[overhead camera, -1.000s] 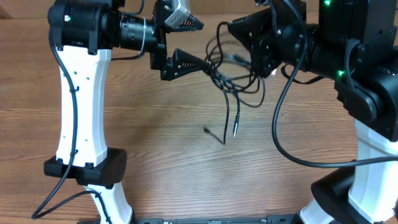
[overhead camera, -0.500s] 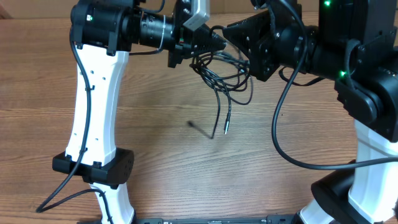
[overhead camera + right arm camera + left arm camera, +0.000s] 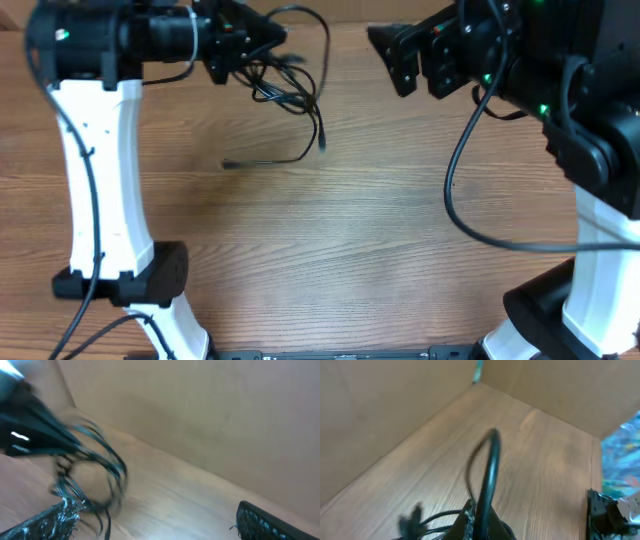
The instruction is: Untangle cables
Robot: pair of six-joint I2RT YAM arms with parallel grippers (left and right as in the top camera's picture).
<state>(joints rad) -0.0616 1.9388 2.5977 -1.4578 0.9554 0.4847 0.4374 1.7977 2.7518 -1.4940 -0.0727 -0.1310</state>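
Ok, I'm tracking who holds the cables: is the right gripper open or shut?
Open: the right gripper shows its fingers wide apart and empty in its wrist view; the cables hang from the left gripper.

Ovhd down; wrist cams near cables (image 3: 272,88).

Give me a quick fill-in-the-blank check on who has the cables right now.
The left fingers are ___ on the cables.
The right fingers stand ___, holding nothing.
The cables are ___ in colour.
Missing words: shut, open, black.
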